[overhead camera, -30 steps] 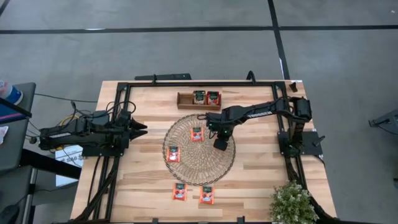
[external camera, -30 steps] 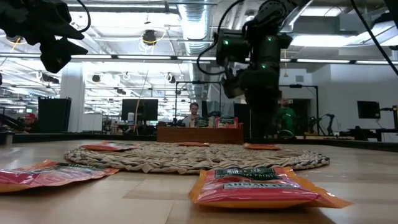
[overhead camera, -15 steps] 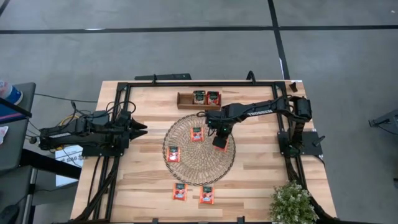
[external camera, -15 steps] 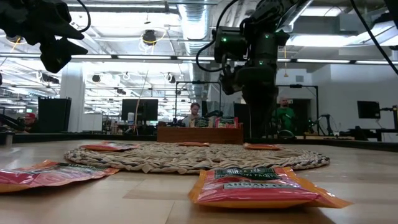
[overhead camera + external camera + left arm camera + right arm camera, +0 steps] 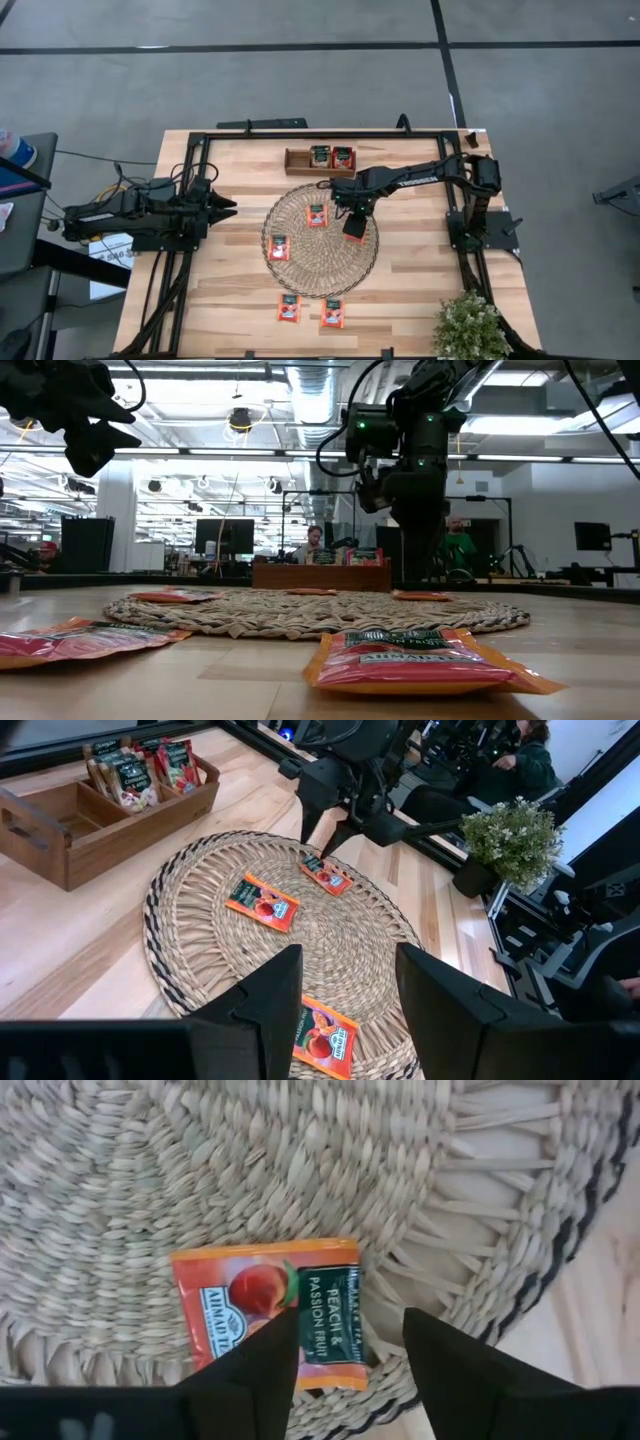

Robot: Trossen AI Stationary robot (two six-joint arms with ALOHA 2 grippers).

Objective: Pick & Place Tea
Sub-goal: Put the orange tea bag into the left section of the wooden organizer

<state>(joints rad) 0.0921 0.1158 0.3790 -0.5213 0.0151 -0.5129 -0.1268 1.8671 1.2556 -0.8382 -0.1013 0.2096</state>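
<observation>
Wooden counter (image 5: 420, 285) from above: wooden tray (image 5: 297, 162) at the far edge with 2 stacks of tea sachets (image 5: 331, 156) in its middle and right end, left end looks bare. Round woven mat (image 5: 300, 268) mid-counter carries 3 sachets: one near centre (image 5: 317, 215), one on the left side (image 5: 279, 247), one on the right side (image 5: 353, 227) directly under the right tool (image 5: 352, 222). 2 more sachets (image 5: 310, 311) lie on bare wood near the front edge. Left tool (image 5: 222, 207) is parked off the mat's left side.

Low view: the 2 front sachets (image 5: 425, 658) fill the foreground; right arm hangs over the mat, tray behind it, people in the room beyond.

Left wrist view: left tool's fingers (image 5: 268, 1003) stand part open, nothing between them. Right tool's tips sit at the sachet's edge; contact hard to call from here.

Right wrist view: right tool (image 5: 349, 1355) spread open, holding nothing; peach and passion fruit sachet (image 5: 268, 1312) lies flat on the mat between its fingers.

Progress estimate: 2 stacks in the tray, 5 left outside, so early. Next step probably closing on this sachet.
</observation>
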